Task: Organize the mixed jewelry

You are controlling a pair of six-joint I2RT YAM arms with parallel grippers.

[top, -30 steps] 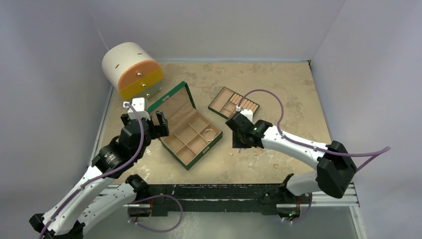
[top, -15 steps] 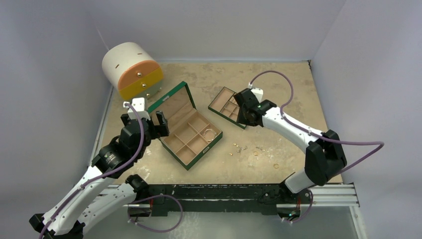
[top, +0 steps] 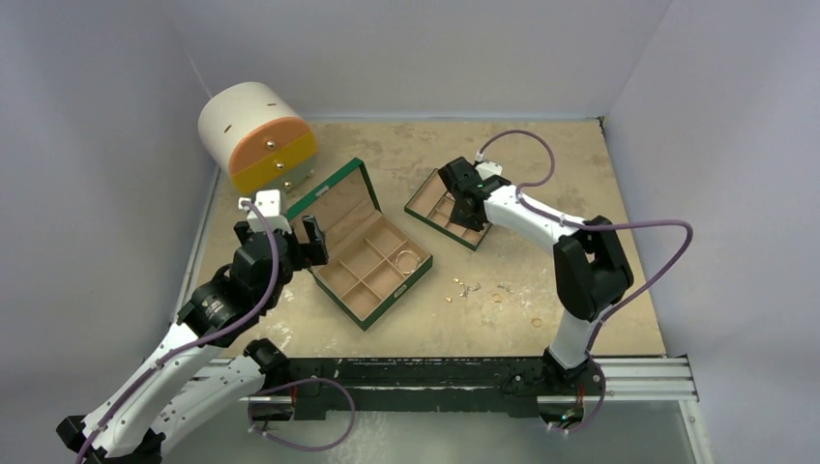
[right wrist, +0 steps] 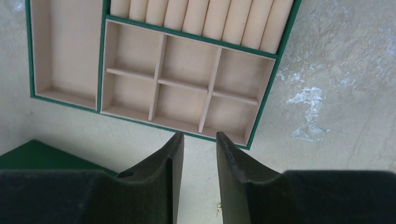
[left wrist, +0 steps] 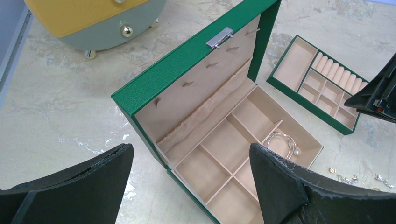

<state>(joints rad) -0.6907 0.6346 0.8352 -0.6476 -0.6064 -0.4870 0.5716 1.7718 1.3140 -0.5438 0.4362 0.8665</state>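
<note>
While left pincer [left wrist: 189,156] gapes beside jewelry box [left wrist: 187,51], right pincer [right wrist: 198,137], narrowly parted, hangs over tray [right wrist: 65,51]; hold unclear.

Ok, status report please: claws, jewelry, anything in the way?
Left claw open, beside green box. Right claw over tray, jaws slightly apart, grip unclear. Loose jewelry on table; hoop in box. Path clear.
</note>
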